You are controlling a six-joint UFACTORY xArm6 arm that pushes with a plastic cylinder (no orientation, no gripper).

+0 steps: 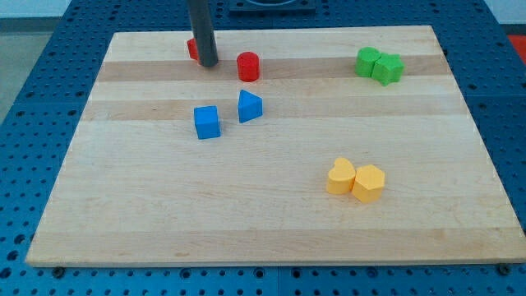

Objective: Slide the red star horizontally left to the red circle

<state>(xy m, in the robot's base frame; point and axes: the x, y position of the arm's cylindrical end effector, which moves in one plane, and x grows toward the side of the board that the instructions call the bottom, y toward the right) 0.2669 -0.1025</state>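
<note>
board (271, 222): pale wooden top lying on a blue perforated table (25, 123); every block sits on it.
my tip (208, 63): the dark rod comes down from the view's top and its lower end meets the board near the top edge, left of centre.
claw: the arm carries none, only the plain rod, so nothing is clasped or let go.
red star (192, 48): near the top edge, left of centre, mostly hidden behind the rod; only a sliver shows at the rod's left side, so its shape cannot be made out. it appears to touch the rod.
red circle (248, 66): a short red cylinder just to the view's right of my tip, with a small gap between them.
blue cube (207, 122): below my tip, toward the board's middle.
blue triangle (250, 106): just right of the blue cube, apart from it.
green blocks (379, 65): two, touching, near the top right corner; shapes unclear.
yellow heart (341, 176): lower right part of the board.
yellow block (369, 182): pressed against the heart's right side.
</note>
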